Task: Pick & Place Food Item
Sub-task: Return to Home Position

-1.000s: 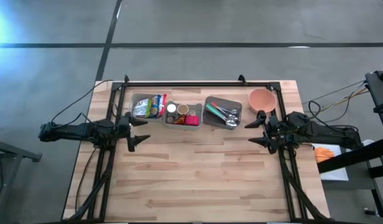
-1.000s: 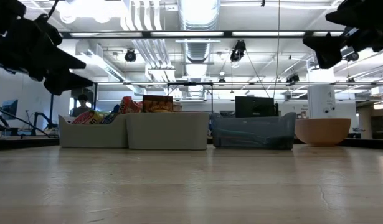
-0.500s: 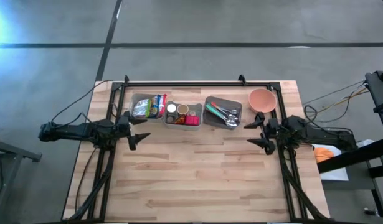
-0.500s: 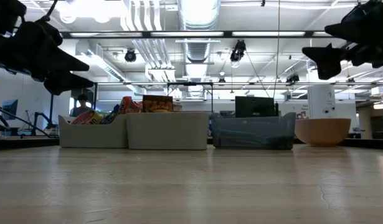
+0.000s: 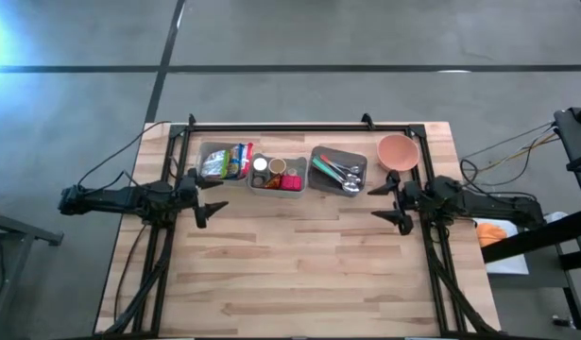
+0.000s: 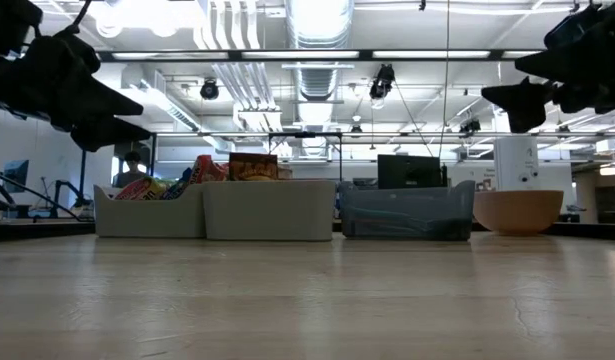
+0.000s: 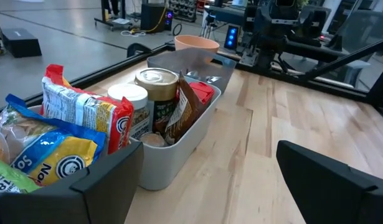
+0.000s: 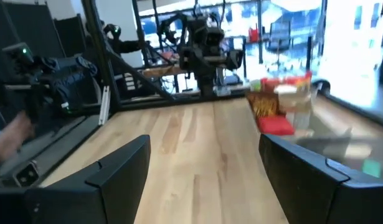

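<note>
Pink bowl (image 5: 398, 151) stands near the right tool (image 5: 377, 200), beside the black bin (image 5: 359, 157).

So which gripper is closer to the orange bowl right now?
Right. The right gripper hovers close beside the orange bowl; the left gripper hovers at the opposite side of the table, by the snack bin.

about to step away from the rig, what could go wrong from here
The right gripper hangs open close to the bowl and the black bin; a swing toward them might knock either. The left gripper, also open, sits near the left gray bin, whose snack packets stick up past the rim, so a low sweep could snag one.
</note>
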Controlling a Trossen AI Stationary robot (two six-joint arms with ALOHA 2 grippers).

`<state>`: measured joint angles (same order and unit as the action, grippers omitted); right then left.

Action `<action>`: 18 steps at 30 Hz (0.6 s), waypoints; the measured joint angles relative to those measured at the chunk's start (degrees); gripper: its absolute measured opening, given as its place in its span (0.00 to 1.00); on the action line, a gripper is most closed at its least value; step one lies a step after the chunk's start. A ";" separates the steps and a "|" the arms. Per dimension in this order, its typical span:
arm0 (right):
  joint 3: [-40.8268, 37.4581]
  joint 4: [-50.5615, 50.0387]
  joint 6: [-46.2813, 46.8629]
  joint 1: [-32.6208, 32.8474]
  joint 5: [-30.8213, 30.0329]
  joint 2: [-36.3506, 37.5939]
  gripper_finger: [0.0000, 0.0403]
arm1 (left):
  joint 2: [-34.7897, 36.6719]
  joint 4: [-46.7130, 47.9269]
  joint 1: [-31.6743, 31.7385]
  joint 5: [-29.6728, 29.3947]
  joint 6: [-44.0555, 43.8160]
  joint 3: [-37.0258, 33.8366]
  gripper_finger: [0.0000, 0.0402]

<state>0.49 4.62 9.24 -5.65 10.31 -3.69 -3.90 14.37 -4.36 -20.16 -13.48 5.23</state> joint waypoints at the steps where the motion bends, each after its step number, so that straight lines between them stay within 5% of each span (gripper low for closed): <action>1: 0.00 -0.12 1.54 0.02 0.01 -0.46 0.74 | 0.00 0.00 0.00 0.02 -0.20 0.00 0.92; 18: 0.00 -0.07 6.20 0.02 0.05 -4.41 0.74 | 0.00 0.11 0.00 0.04 -0.36 0.00 0.92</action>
<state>0.49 4.54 15.44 -5.63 10.36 -8.10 -3.90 14.49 -4.36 -20.12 -13.85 5.23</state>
